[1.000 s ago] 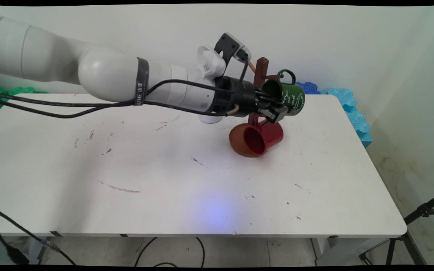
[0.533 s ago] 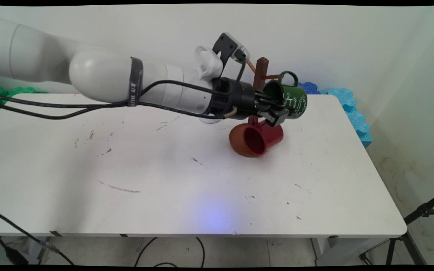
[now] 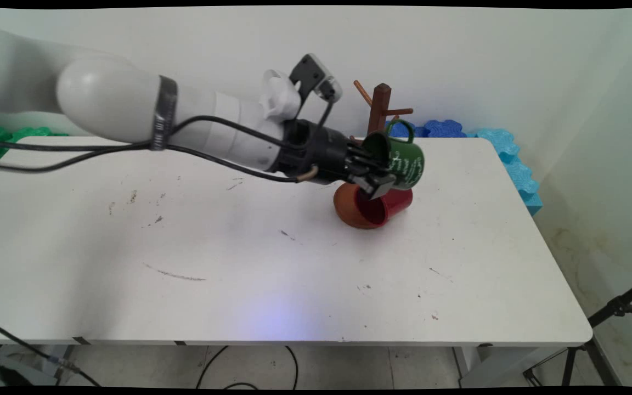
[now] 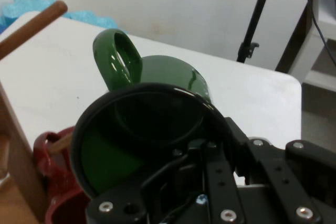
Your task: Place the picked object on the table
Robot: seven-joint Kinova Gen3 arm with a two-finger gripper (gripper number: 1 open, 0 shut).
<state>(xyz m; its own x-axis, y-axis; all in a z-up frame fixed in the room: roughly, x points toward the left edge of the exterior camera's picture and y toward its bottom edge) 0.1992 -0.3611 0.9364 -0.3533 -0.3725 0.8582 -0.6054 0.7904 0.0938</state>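
My gripper (image 3: 377, 176) is shut on the rim of a green mug (image 3: 404, 160) with white lettering, held in the air on its side just below the upper pegs of a brown wooden mug tree (image 3: 380, 107). The mug's handle (image 3: 399, 129) points up and is off the peg. In the hand view the green mug (image 4: 157, 108) fills the middle, its handle (image 4: 118, 59) free of the wooden peg (image 4: 31, 27) at upper left. A red mug (image 3: 376, 206) hangs low on the tree, right under the green one; its red handle (image 4: 50, 153) shows at lower left.
Blue foam tiles (image 3: 508, 159) lie along the table's far right edge and green ones (image 3: 3, 137) at far left. A tripod leg (image 3: 607, 323) stands right of the white table (image 3: 239, 263). Cables hang under the front edge.
The gripper has drawn back to the left with the green mug; the mug's handle has come off the tree's right peg, which now stands bare.
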